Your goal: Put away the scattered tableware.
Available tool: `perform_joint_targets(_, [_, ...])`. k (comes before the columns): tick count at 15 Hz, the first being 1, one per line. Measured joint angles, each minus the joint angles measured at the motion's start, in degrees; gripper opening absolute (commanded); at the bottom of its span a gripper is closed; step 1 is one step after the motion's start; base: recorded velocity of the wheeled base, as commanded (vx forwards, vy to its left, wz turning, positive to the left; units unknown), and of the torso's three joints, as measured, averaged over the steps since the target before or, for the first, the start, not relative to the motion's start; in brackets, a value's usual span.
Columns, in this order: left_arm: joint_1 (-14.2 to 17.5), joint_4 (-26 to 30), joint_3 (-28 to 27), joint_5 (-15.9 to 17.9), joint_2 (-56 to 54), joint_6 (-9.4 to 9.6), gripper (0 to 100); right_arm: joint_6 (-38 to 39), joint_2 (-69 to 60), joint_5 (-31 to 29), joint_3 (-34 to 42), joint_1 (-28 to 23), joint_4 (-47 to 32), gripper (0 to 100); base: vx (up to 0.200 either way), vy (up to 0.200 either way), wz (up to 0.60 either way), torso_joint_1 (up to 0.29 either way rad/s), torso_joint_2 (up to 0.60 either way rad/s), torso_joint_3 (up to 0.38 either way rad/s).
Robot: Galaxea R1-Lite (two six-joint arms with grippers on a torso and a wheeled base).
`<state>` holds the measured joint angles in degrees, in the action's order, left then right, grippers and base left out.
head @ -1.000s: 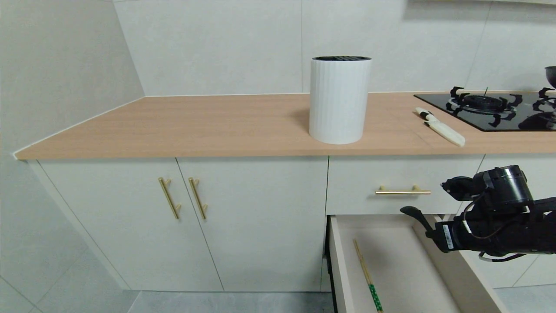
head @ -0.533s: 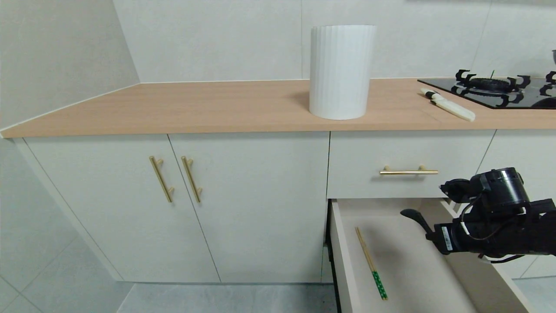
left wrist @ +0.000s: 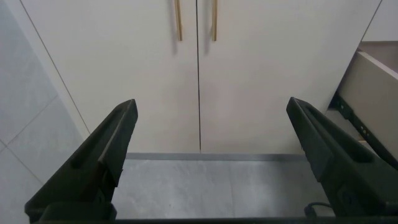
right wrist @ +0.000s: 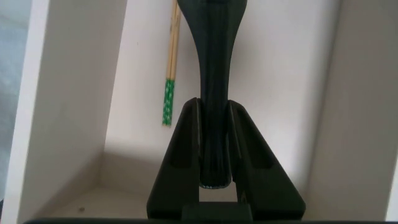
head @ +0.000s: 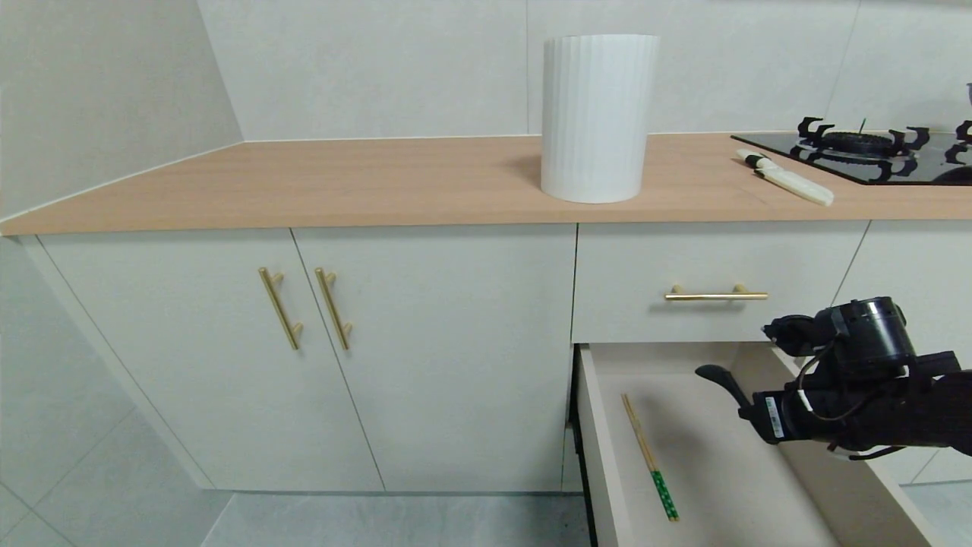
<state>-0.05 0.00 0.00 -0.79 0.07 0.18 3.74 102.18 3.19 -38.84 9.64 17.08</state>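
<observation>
My right gripper [head: 753,414] is shut on a black utensil [head: 715,375] and holds it above the open drawer [head: 596,448], near the drawer's right wall. In the right wrist view the black utensil [right wrist: 211,37] sticks out from between the closed fingers [right wrist: 186,130]. On the drawer's floor lies a pair of wooden chopsticks [head: 647,458] with green ends, left of the utensil; the chopsticks [right wrist: 171,68] lie flat there. A pale-handled knife [head: 786,182] rests on the wooden counter [head: 342,182]. My left gripper [left wrist: 211,143] is open and empty, facing the cabinet doors.
A tall white ribbed holder [head: 596,118] stands on the counter above the drawers. A black gas hob [head: 858,152] sits at the far right. A shut drawer with a gold handle [head: 715,295] is just above the open one. Two cabinet doors [head: 304,342] are shut.
The head camera has dropped, so the counter and holder sit higher in the picture. My right gripper still holds the black utensil over the drawer, shifted slightly left.
</observation>
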Motion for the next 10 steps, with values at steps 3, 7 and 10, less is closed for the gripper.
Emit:
perform_joint_targets(3, [0.0,0.0,0.0,0.0,0.0,0.00,100,-1.6,5.9,-1.9,1.5,0.0,7.2,0,0.000,0.000,0.00,0.000,0.00,0.000])
perform_joint_targets(7, [0.0,0.0,0.0,0.0,0.0,0.00,100,1.9,17.1,-5.4,1.5,0.0,19.3,0,0.000,0.000,0.00,0.000,0.00,0.000])
perform_joint_targets(10, [0.0,0.0,0.0,0.0,0.0,0.00,100,2.6,22.7,-6.2,1.4,0.0,22.2,0,0.000,0.000,0.00,0.000,0.00,0.000])
